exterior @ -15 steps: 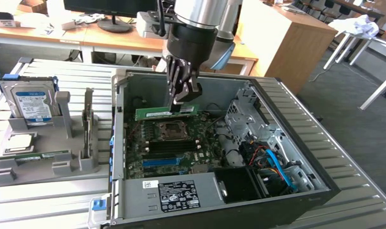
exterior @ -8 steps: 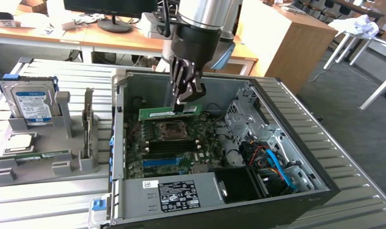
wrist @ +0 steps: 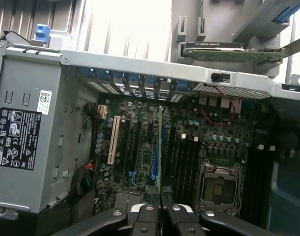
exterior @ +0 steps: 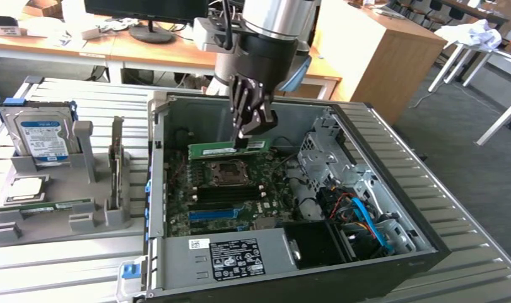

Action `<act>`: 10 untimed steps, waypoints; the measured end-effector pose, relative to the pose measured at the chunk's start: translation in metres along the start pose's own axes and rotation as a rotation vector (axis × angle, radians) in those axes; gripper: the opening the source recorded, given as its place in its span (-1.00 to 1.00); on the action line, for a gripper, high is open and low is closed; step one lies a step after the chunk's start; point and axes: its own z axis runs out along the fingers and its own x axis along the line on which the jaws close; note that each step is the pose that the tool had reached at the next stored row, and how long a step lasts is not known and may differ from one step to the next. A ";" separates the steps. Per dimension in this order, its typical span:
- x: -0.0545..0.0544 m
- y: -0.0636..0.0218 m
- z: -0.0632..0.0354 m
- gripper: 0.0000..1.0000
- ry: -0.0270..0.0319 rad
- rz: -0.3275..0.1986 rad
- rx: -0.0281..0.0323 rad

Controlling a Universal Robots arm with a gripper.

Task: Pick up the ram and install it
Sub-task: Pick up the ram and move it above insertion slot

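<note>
The ram (exterior: 226, 149) is a long green stick with a white sticker. It hangs level inside the open computer case (exterior: 159, 189), just above the motherboard and behind the processor socket (exterior: 228, 172). My gripper (exterior: 252, 131) comes down from above and is shut on the stick near its middle. In the wrist view the ram (wrist: 160, 147) shows edge-on as a thin green line running out from between my black fingers (wrist: 146, 216), over the motherboard's slots.
A grey holder (exterior: 49, 221) at the exterior view's left carries a silver hard drive (exterior: 43, 136), a square processor chip (exterior: 26, 188) and a green strip (exterior: 58, 206). Inside the case are the power supply (exterior: 230, 255), a drive cage (exterior: 323, 151) and cables (exterior: 361, 218).
</note>
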 end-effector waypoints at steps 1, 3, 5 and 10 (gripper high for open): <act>0.000 -0.0009 0.0000 -0.75 0.0000 0.000 0.0000; 0.000 -0.0026 -0.0001 -0.75 -0.0001 0.000 0.0000; 0.001 -0.0044 -0.0001 -0.75 -0.0001 0.000 0.0000; 0.001 -0.0092 -0.0003 -0.75 0.0000 0.000 0.0000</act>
